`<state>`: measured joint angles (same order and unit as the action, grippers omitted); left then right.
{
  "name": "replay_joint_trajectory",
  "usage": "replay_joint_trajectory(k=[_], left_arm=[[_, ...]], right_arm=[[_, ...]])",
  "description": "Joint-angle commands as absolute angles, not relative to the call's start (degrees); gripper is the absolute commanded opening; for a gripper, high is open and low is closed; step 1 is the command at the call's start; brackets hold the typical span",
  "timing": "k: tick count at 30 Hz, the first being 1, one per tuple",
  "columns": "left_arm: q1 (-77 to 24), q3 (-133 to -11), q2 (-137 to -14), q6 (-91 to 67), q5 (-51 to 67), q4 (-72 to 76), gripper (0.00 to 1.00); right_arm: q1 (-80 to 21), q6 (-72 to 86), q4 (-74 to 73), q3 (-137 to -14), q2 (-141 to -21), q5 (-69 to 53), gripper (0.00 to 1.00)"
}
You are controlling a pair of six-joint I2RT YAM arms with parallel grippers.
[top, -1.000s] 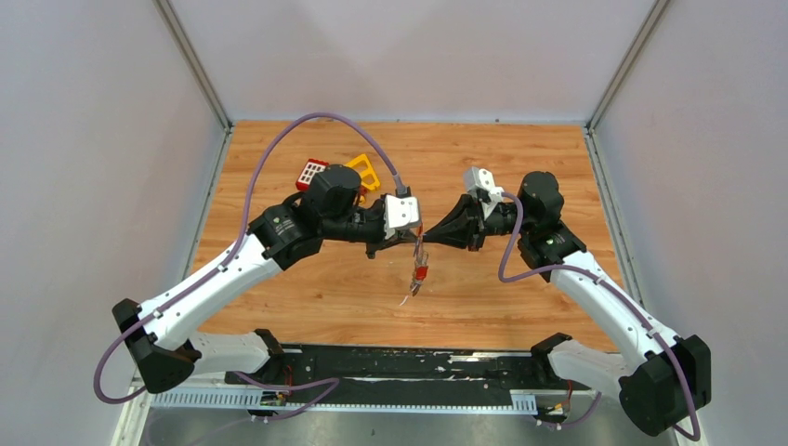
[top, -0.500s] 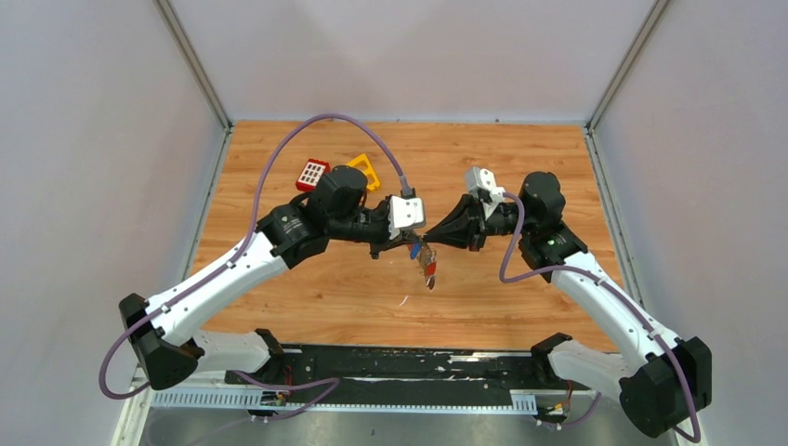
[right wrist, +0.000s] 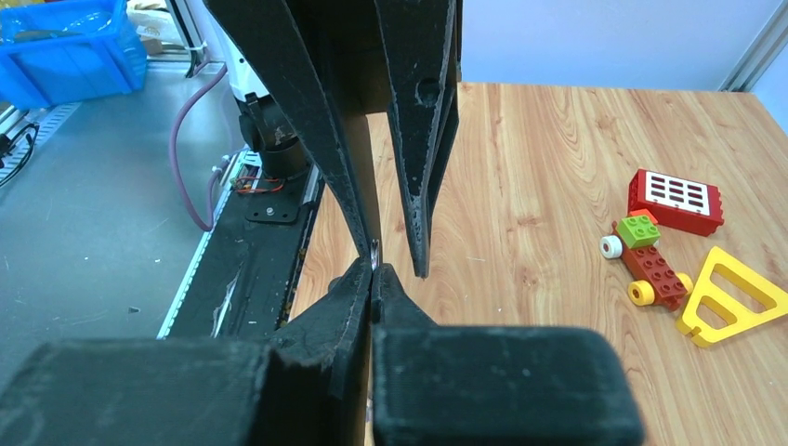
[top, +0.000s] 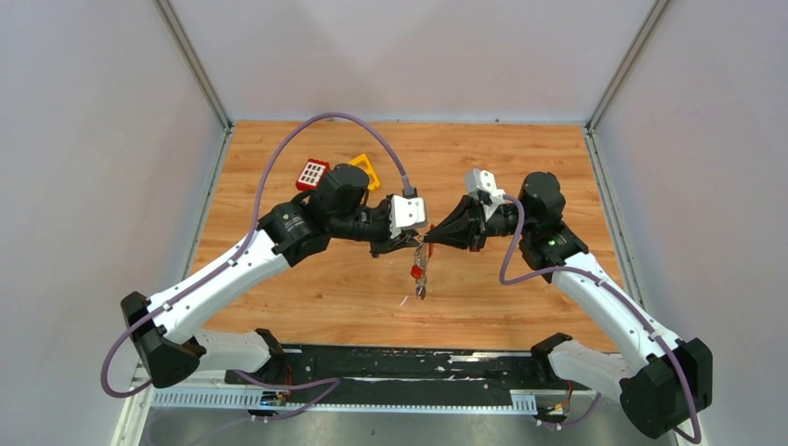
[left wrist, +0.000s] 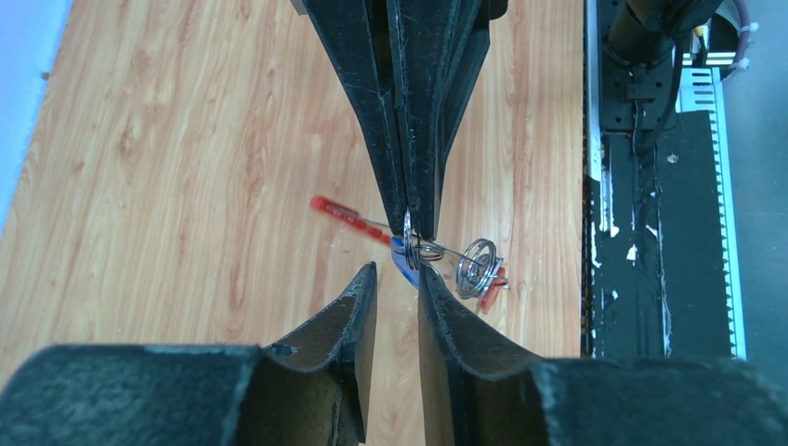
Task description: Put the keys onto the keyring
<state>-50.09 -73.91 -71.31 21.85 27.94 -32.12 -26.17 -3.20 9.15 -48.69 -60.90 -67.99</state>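
Note:
My right gripper [top: 426,240] is shut on a small silver wire keyring [left wrist: 410,232] above the middle of the table; only a sliver of the ring [right wrist: 374,249] shows between its tips [right wrist: 374,269]. Below hang the keys: a blue head [left wrist: 401,262] close under the ring, a thin red piece [left wrist: 346,213] sticking out left, and a second wire loop [left wrist: 479,265] with a red bit. From above, the bunch [top: 419,277] dangles under the fingertips. My left gripper [left wrist: 397,272] faces the right one tip to tip and is open, with the blue head just beyond its tips.
A red block with white buttons [top: 312,173] and a yellow triangular frame [top: 368,169] lie behind the left arm. A small toy car of coloured blocks [right wrist: 650,260] sits beside them. The black base plate [top: 400,367] runs along the near edge.
My left gripper has gone from shut to open. The bunch of keys has swung down and now hangs straighter under the right gripper's tips. The right arm has barely moved.

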Motion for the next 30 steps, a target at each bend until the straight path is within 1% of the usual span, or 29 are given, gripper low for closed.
replay_joint_trajectory(k=[1, 7, 14, 20, 30], left_arm=[[-49.8, -76.9, -68.7, 24.8, 28.1, -33.2, 0.31], [-49.8, -77.1, -68.2, 26.2, 31.2, -33.3, 0.36], [-49.8, -77.5, -69.4, 27.0, 32.3, -32.7, 0.36], [-49.7, -76.5, -68.2, 28.7, 29.6, -32.3, 0.35], [-49.8, -74.5, -69.2, 25.9, 34.0, -28.5, 0.34]], right_arm=[[-26.0, -4.9, 9.4, -49.9, -59.6, -68.1, 0.00], [-26.0, -5.0, 9.3, -50.0, -59.9, -67.9, 0.00], [-26.0, -5.5, 8.9, -50.0, -60.0, -68.3, 0.00], [-26.0, -7.6, 6.7, -50.3, -59.8, -69.0, 0.00], [-26.0, -6.8, 7.4, -50.5, -60.3, -69.8, 0.00]])
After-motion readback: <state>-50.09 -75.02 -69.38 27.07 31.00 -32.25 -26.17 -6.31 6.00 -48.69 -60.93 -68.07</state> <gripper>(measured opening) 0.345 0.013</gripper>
